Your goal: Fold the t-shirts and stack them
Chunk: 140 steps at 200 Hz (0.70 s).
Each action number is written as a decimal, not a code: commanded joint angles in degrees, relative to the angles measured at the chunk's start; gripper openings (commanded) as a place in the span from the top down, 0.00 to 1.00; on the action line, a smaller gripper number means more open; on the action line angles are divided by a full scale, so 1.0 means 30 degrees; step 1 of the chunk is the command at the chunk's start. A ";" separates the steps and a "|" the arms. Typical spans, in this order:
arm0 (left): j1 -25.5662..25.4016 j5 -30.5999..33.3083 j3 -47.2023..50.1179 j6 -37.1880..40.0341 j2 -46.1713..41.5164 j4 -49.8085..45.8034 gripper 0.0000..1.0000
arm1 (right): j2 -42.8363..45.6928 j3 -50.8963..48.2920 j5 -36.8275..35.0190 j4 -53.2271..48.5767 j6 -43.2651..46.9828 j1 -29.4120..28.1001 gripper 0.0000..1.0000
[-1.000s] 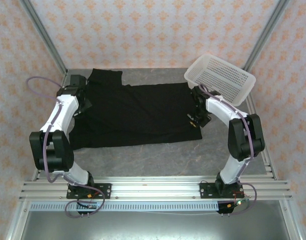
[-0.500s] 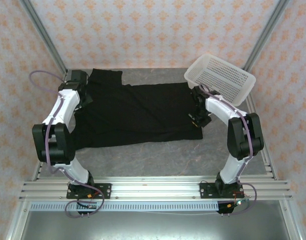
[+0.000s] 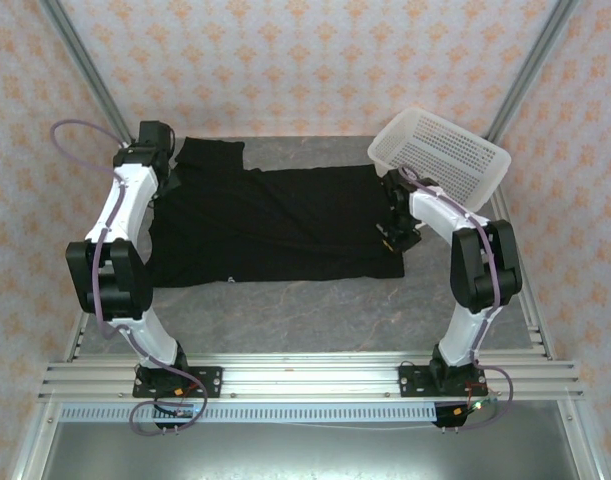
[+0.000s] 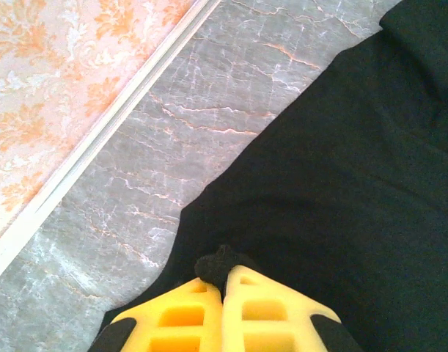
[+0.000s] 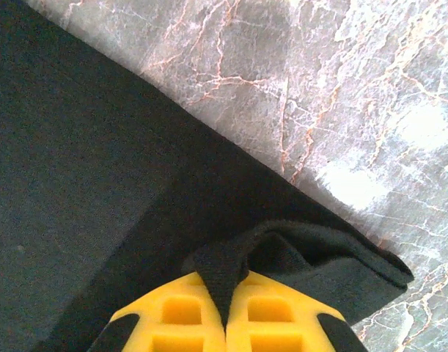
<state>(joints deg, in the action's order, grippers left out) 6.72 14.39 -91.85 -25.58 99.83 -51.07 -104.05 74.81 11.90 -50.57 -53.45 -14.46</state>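
Left gripper (image 4: 222,275): yellow ribbed plastic fingers (image 4: 180,317) clenched together on a small bunched nub of cloth at the edge of the black cloth t-shirt (image 3: 275,225). Right gripper (image 5: 227,284): same yellow fingers (image 5: 172,315), clenched on a raised fold of the shirt's doubled hem at its right end. T-shirt, one: spread flat across the far half of the grey marbled table top (image 3: 285,310), plain black face up, one sleeve reaching toward the back wall, held at the far-left side and the right side. A pale speck sits at its near hem, too small to identify. White perforated plastic basket (image 3: 440,155), one: tilted in the far-right corner, its near rim just beside the right arm (image 3: 465,250) and close to the shirt's right end, apart from the cloth. White-and-black arms, two; the left arm (image 3: 120,225) lies over the shirt's left margin in the top view and covers that strip. From above, the left fingertips are hidden under their wrist; the right ones show at the gripper's left side. Purple cables (image 3: 75,135), one looped on each arm. Aluminium rail base (image 3: 305,378), one, along the near edge. Peach-patterned wall panels (image 3: 305,60) enclose the table; a pale metal strip (image 4: 99,139) meets the table beside the left gripper.
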 commanded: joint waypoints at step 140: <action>0.1707 -0.2385 0.5347 -0.3576 -0.3256 -0.4343 0.40 | 0.2783 -0.1293 -0.0789 -0.0598 0.2899 0.1172 0.45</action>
<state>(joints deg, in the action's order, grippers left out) 8.56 12.10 -86.08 -28.05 97.38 -59.20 -103.18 76.90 9.89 -50.52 -47.05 -10.72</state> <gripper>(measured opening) 0.607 0.552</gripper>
